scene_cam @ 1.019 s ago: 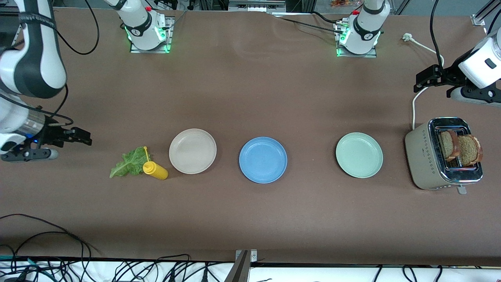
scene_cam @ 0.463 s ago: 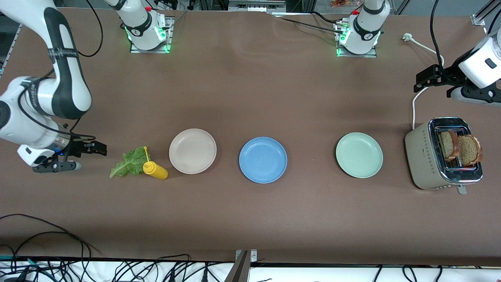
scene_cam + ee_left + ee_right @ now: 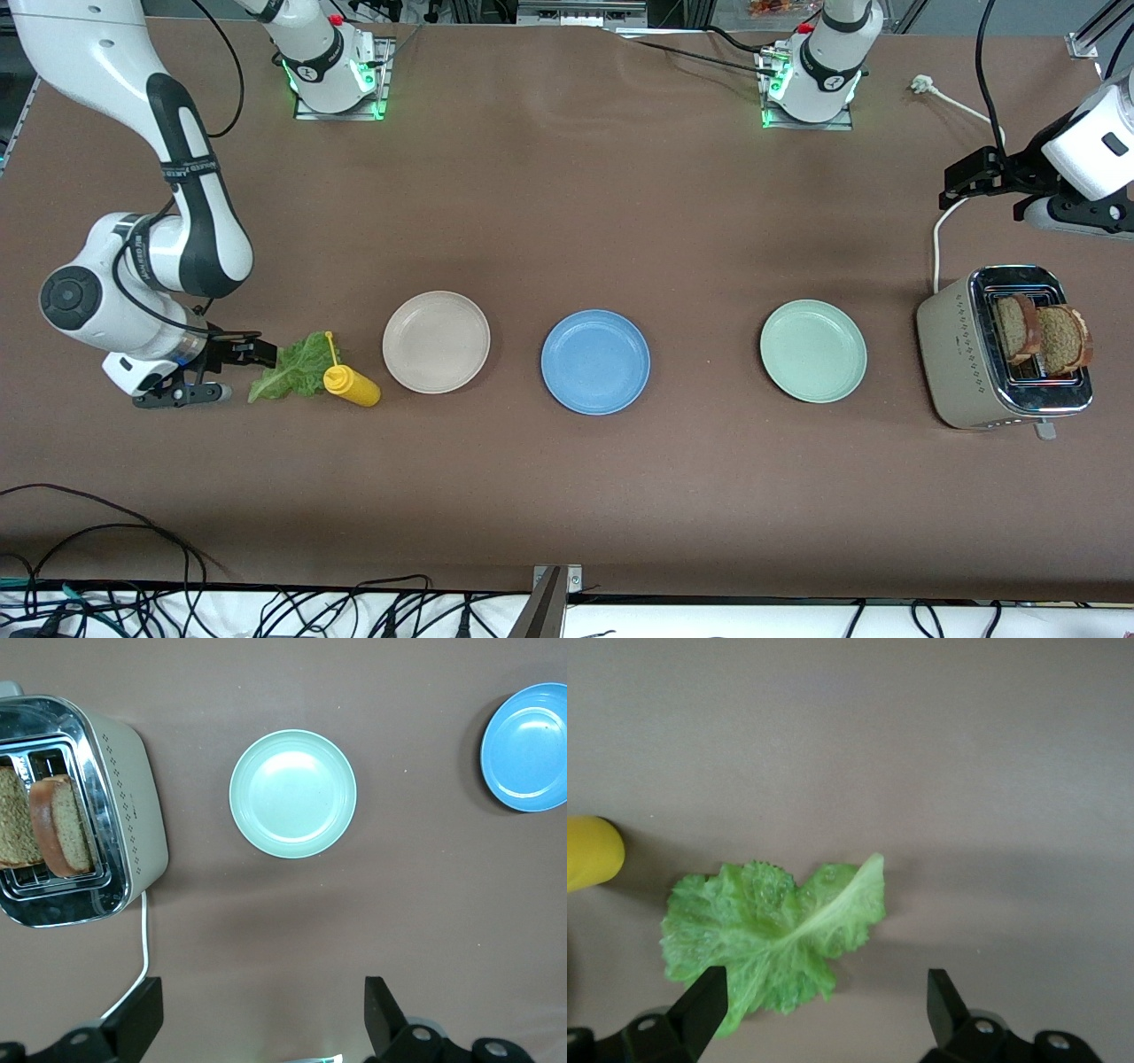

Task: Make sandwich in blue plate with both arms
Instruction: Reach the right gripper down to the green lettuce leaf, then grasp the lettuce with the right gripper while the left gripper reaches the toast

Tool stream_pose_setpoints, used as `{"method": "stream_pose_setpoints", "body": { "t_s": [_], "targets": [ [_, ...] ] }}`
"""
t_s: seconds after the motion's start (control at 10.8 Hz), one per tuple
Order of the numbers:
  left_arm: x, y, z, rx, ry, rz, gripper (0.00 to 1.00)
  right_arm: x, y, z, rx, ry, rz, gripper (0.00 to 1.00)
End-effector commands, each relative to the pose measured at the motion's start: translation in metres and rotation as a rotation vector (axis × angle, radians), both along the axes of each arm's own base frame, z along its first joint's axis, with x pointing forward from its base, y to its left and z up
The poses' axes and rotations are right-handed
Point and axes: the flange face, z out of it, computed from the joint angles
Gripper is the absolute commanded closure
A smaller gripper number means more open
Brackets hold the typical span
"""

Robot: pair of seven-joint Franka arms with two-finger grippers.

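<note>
From the front view we see the right hand (image 3: pixel 252 353) low at the right arm's end of the worktop (image 3: pixel 567 496), right at the edge of the lettuce leaf (image 3: pixel 292 376). A yellow squeeze bottle (image 3: pixel 351 385) stands a little apart from the leaf, with a cream plate (image 3: pixel 436 341) just beside it. The blue plate (image 3: pixel 595 361) sits bare mid-worktop, then a mint-green plate (image 3: pixel 813 350), then the toaster (image 3: pixel 1005 349) at the left arm's end, with two bread slices (image 3: pixel 1041 337) standing up out of its slots. The left hand (image 3: pixel 974 173) hangs over the worktop near the toaster, and that arm waits.

In the left wrist view we see the left hand's fingers (image 3: pixel 142 1019) spread wide and holding nothing, with the toaster, mint-green plate and blue plate below.

In the right wrist view the right hand's fingers (image 3: pixel 704 1005) are also wide apart and empty, one fingertip over the leaf's ruffled edge.

We judge the leaf light, limp and easily torn, so a gentle pinch across its pale central rib should hold best. The bread looks stiff but crumbly; we would grip each slice by the crust standing above the slot.
</note>
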Motion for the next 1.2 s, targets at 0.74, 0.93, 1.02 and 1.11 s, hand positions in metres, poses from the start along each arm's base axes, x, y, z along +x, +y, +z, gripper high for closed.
{"method": "stream_pose_setpoints", "body": {
  "t_s": [0.74, 0.93, 1.02, 1.11],
  "targets": [
    [0.07, 0.096, -0.053, 0.0, 0.053, 0.127, 0.0, 0.007, 0.01, -0.064, 0.021, -0.059, 0.011, 0.0],
    [0.077, 0.13, -0.067, -0.003, 0.055, 0.179, 0.0, 0.006, 0.011, -0.068, 0.021, -0.053, 0.012, 0.16],
    [0.078, 0.137, -0.07, -0.001, 0.049, 0.182, 0.0, 0.005, 0.011, -0.069, 0.021, -0.051, 0.012, 0.2],
    [0.083, 0.148, -0.079, 0.021, 0.036, 0.141, 0.0, 0.006, 0.011, -0.068, 0.022, -0.053, 0.012, 0.2]
  ]
}}
